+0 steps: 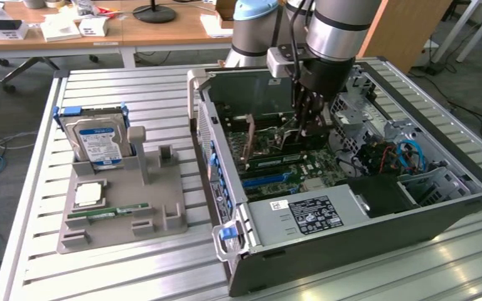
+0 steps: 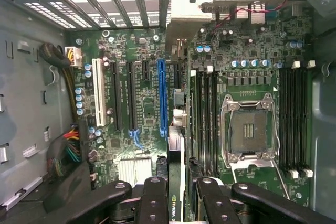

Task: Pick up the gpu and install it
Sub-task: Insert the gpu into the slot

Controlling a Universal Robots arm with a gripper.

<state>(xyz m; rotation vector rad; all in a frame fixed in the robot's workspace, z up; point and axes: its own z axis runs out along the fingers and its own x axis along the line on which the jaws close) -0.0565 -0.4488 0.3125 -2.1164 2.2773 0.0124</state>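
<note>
The gpu (image 2: 175,208) is mostly hidden, seen edge-on; the end effector (image 2: 179,184) is clamped on it over the motherboard (image 2: 147,103).

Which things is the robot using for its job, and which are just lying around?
Job: slim black-and-green gpu card, clamped in the black gripper; open dark computer case.
Lying about: silver hard drive with blue label; narrow green memory stick; grey plastic holder tray under them.
</note>
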